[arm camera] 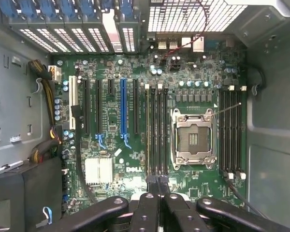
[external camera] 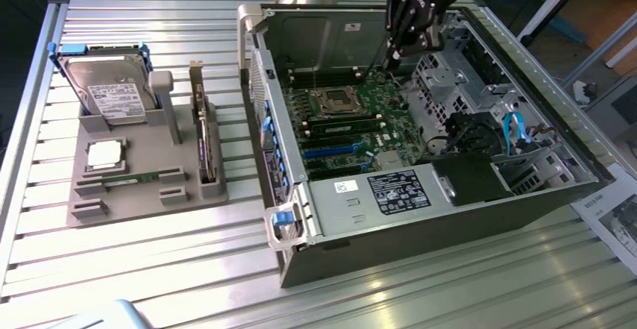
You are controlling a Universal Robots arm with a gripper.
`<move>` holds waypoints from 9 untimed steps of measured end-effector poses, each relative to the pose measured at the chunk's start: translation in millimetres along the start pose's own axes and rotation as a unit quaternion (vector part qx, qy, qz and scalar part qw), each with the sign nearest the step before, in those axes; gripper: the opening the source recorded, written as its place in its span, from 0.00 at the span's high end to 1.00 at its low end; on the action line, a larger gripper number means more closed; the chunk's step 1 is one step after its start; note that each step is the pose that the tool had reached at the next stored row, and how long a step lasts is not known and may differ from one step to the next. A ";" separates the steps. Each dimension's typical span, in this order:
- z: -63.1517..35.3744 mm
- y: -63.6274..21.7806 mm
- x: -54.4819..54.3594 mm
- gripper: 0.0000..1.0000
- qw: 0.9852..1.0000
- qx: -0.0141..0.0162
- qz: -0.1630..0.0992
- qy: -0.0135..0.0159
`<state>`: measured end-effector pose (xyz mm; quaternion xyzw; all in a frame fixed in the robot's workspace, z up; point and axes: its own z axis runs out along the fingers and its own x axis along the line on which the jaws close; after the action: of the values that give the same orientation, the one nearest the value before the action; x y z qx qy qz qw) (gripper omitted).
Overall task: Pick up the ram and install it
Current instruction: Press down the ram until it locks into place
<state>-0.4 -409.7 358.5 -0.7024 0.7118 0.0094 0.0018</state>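
On the slatted table point(external camera: 149, 269) one ram point(external camera: 134, 177) lies in the tray point(external camera: 149, 202) — the gripper point(arm camera: 157, 186), fingers pressed together, hangs over the motherboard's memory slots point(arm camera: 157, 130); we cannot tell whether a stick is seated.

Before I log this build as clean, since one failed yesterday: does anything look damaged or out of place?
Nothing looks damaged or askew. The processor socket stands empty; a square silver chip lies in the grey tray beside the case.
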 end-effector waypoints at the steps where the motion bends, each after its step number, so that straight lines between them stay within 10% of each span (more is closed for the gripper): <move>1: 1.7 0.0 0.0 0.90 1.000 0.000 0.000 0.000; 9: 13.5 -0.2 0.2 0.90 1.000 0.001 0.000 0.000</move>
<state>-0.4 -409.7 344.9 -0.7024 0.7118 0.0087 0.0025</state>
